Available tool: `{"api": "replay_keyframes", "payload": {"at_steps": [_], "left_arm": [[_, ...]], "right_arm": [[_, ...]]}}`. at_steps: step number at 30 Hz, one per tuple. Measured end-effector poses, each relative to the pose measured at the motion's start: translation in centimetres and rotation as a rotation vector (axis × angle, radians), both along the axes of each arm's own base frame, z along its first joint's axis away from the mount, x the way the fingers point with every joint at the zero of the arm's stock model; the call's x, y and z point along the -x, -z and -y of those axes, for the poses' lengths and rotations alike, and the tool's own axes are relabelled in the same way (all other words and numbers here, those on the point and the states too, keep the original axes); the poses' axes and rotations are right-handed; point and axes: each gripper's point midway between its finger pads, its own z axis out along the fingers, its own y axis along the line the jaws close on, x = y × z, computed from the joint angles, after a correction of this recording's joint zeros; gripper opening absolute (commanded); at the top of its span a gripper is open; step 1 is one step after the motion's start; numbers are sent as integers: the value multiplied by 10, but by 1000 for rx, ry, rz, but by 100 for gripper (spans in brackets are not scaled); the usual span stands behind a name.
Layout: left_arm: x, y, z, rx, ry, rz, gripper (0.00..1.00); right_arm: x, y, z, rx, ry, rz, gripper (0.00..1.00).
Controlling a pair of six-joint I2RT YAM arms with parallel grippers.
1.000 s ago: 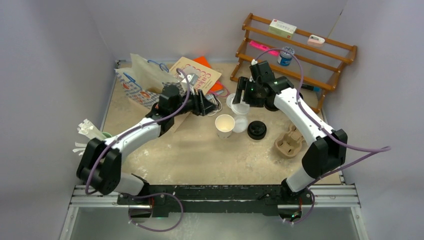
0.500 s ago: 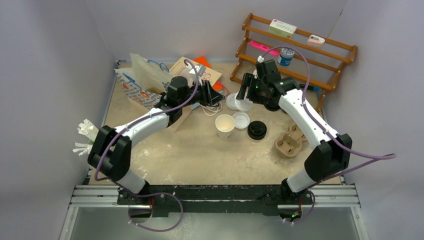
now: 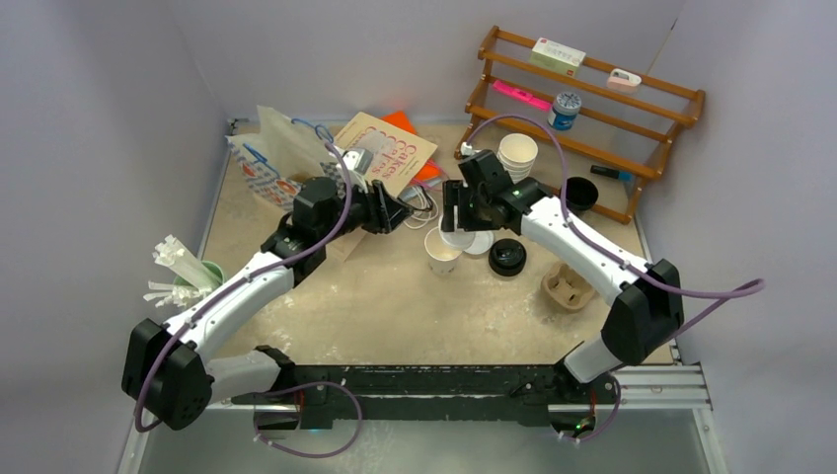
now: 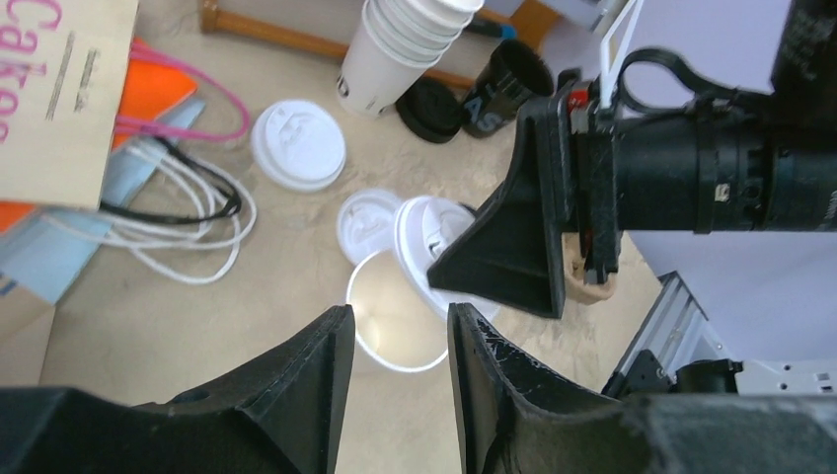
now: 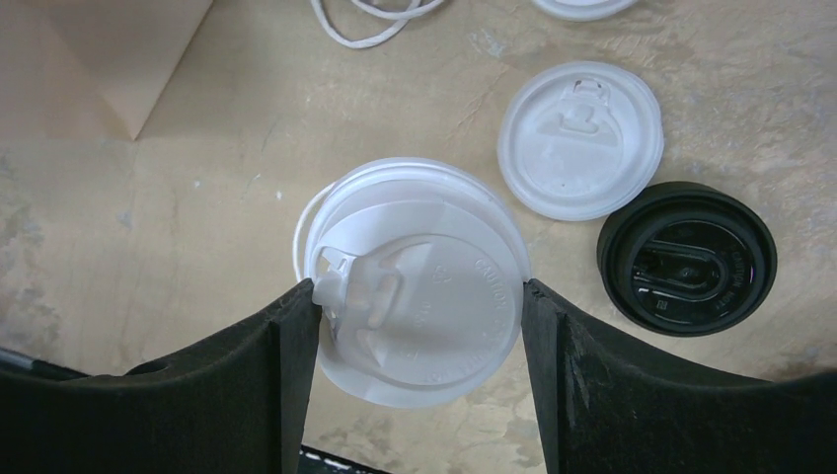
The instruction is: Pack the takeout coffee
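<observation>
Moved left and nearer: right gripper (image 5: 419, 301), clamped on white lid (image 5: 424, 331) over paper cup (image 3: 437, 253); left gripper (image 3: 401, 212) drawn back left, narrowly parted, empty; black lid (image 5: 688, 259) on desk (image 3: 395, 306), right.

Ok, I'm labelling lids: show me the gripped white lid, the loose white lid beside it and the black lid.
gripped white lid (image 5: 444, 326): right wrist view, its top.
loose white lid (image 5: 579, 148): right wrist view, centre.
black lid (image 5: 688, 259): right wrist view, centre.

Pink word "Cakes" on tan booklet (image 3: 390, 153), embossed lettering on white lid (image 5: 419, 306) too small to read
</observation>
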Motion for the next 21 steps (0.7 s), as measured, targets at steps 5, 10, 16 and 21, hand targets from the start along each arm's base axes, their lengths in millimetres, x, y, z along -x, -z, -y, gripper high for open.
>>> {"api": "replay_keyframes", "payload": {"at_steps": [5,10,16,21], "left_arm": [[6,31,-8,-46,-25,-75,43],[9,45,-11,-65,-34,-112,43],[11,52,-12,-72,-34,-125,43],[12,57,-13,-78,-34,-136,43]], "right_arm": [[-4,17,-4,55,-16,-4,69],[0,27,-14,88,-55,-6,70],[4,30,-21,110,-87,3,72],[7,30,-24,127,-104,15,74]]}}
